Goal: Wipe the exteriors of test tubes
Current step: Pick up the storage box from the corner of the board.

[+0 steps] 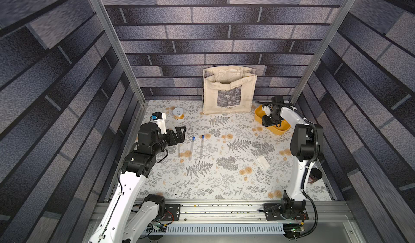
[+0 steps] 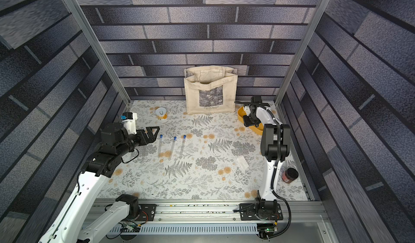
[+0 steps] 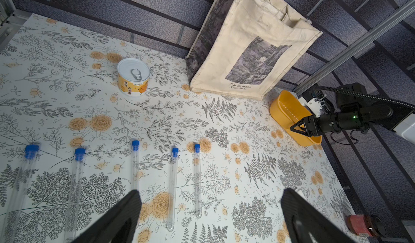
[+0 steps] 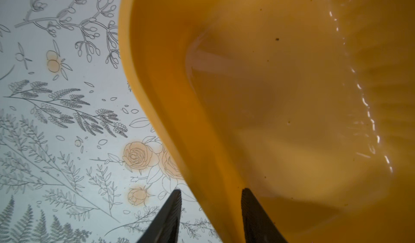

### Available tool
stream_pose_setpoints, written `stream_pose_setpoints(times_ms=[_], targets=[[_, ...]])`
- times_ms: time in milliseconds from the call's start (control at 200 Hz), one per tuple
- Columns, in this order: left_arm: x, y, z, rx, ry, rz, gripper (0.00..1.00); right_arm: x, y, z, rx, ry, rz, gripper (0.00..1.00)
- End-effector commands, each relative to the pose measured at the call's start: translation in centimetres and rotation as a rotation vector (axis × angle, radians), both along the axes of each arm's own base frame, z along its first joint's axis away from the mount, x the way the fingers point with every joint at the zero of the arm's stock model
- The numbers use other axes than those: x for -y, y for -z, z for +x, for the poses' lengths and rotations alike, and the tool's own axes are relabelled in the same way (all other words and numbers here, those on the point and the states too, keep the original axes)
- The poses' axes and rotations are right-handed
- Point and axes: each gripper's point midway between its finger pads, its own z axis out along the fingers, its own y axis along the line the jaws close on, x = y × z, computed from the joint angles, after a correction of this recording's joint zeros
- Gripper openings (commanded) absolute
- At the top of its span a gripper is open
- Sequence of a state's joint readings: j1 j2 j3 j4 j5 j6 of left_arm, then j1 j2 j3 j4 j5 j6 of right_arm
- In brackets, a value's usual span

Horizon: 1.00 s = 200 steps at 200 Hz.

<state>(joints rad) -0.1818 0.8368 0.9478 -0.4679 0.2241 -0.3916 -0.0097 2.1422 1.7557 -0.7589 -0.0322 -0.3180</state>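
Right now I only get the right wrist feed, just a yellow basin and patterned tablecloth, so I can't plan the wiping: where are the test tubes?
Observer: Five test tubes lie side by side on the table, on the robot's left side, with the blue caps all at the same end.
Operator: Is anything holding one?
Observer: No. The left gripper is wide open and empty, poised close to them.
Operator: And the wiping cloth?
Observer: The white cloth lies flat on the robot's right side, well apart from the tubes.
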Motion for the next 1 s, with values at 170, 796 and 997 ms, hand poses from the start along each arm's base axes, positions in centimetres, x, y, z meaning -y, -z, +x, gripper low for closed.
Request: stream_pose_setpoints(times_ms=[170,796,997], targets=[[-0.6,-0.1,0.0,0.031,-0.019,0.037,1.0,0.0,1.1,-0.3,-0.043,0.037,0.03,0.25],[0.0,0.4,-0.8,0.065,0.02,0.012,1.0,0.8,-4.1,-1.6,0.056,0.156,0.011,0.0],[0.2,1.0,-0.9,0.041,0.024,0.003,1.0,-1.1,-7.6,-3.4,0.089,0.195,0.001,0.0]])
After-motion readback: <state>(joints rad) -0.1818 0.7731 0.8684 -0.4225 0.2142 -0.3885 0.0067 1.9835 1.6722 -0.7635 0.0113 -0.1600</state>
